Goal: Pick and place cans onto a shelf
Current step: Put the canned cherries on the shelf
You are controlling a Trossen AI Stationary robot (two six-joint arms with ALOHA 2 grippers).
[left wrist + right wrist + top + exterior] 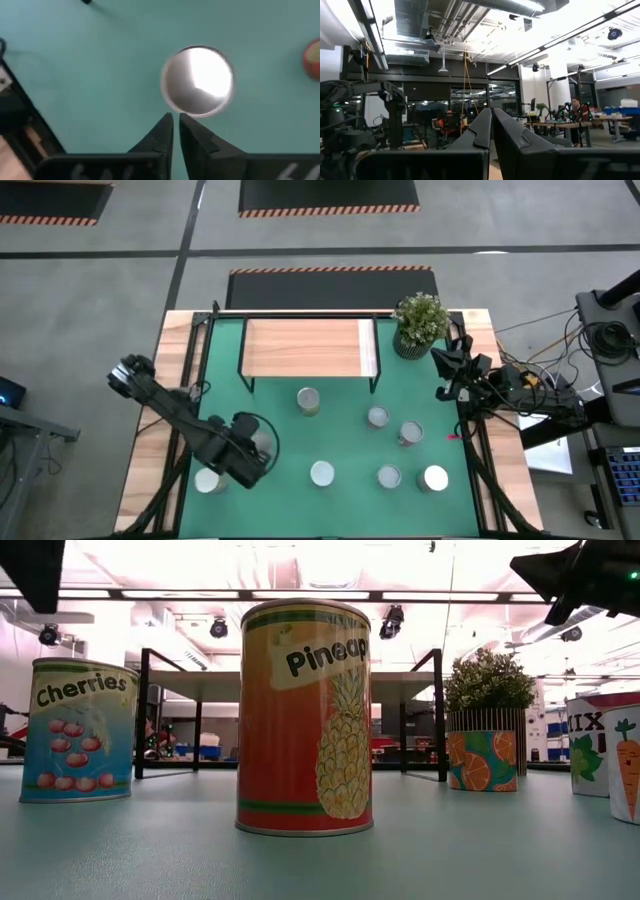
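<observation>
While the shelf (305, 347) stood bare, the left gripper (175, 121) hovered above a silver-topped can (197, 81).
Both grippers' fingers were closed, holding nothing; the right gripper (491, 116) waited beside the potted plant (420, 323).

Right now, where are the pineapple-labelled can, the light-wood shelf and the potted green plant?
Orange pineapple-labelled metal can (304, 720), low view, label side.
Light-wood shelf on black legs (300, 347), high view, board top.
Potted green plant (420, 318), high view, foliage.

In the low view the carrot can (626, 768) is cut off by the edge, its label half-hidden.
</observation>
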